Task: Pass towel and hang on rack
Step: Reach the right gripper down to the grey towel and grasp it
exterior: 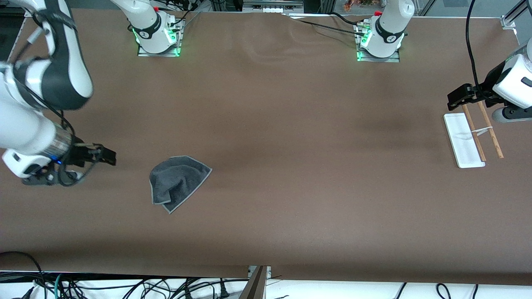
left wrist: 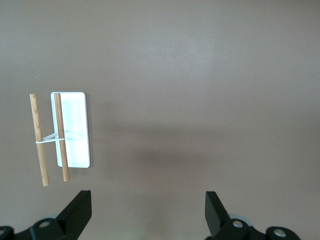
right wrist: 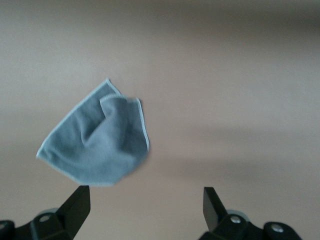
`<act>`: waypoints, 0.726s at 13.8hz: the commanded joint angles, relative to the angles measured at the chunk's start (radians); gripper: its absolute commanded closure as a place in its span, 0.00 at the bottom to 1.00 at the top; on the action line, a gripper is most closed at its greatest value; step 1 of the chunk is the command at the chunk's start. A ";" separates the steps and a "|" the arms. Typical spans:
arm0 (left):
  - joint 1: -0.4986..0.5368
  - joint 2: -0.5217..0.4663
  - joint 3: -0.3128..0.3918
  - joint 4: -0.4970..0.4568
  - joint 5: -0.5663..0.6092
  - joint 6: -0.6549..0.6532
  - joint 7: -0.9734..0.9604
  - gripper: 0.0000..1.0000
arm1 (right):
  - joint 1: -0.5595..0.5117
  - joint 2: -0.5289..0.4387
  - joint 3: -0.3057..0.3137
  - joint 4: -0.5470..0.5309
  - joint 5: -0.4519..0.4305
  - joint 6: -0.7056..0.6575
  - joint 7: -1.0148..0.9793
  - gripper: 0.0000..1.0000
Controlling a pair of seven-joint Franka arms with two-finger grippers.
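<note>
The dark grey towel (exterior: 178, 182) with a lighter border lies crumpled flat on the brown table toward the right arm's end; it also shows in the right wrist view (right wrist: 97, 142). My right gripper (exterior: 109, 157) is open and empty, up above the table beside the towel, apart from it. The rack (exterior: 471, 139), a white base with two wooden rods, stands at the left arm's end; it also shows in the left wrist view (left wrist: 62, 132). My left gripper (exterior: 455, 97) is open and empty, over the table next to the rack's farther end.
The brown table (exterior: 291, 145) spreads wide between the towel and the rack. The two arm bases (exterior: 158, 33) stand along the table's farther edge. Cables hang below the table's near edge.
</note>
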 commanded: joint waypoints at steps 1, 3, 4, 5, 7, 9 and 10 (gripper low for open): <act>-0.002 0.010 0.002 0.028 -0.014 -0.024 -0.009 0.00 | 0.029 0.067 0.003 0.018 0.007 0.111 -0.005 0.00; -0.002 0.010 0.000 0.028 -0.014 -0.024 -0.009 0.00 | 0.050 0.143 0.003 0.015 0.007 0.234 -0.005 0.00; -0.002 0.010 0.000 0.028 -0.014 -0.024 -0.009 0.00 | 0.061 0.179 0.003 0.013 0.009 0.298 0.004 0.00; -0.002 0.010 0.000 0.028 -0.014 -0.024 -0.009 0.00 | 0.069 0.211 0.003 0.012 0.012 0.349 0.006 0.00; -0.002 0.010 0.002 0.028 -0.014 -0.024 -0.009 0.00 | 0.070 0.266 0.003 0.010 0.013 0.397 0.007 0.00; -0.001 0.010 0.002 0.028 -0.014 -0.024 -0.009 0.00 | 0.074 0.302 0.003 -0.001 0.013 0.402 0.007 0.00; -0.001 0.010 0.002 0.028 -0.014 -0.024 -0.009 0.00 | 0.075 0.306 0.004 -0.010 0.015 0.403 0.007 0.00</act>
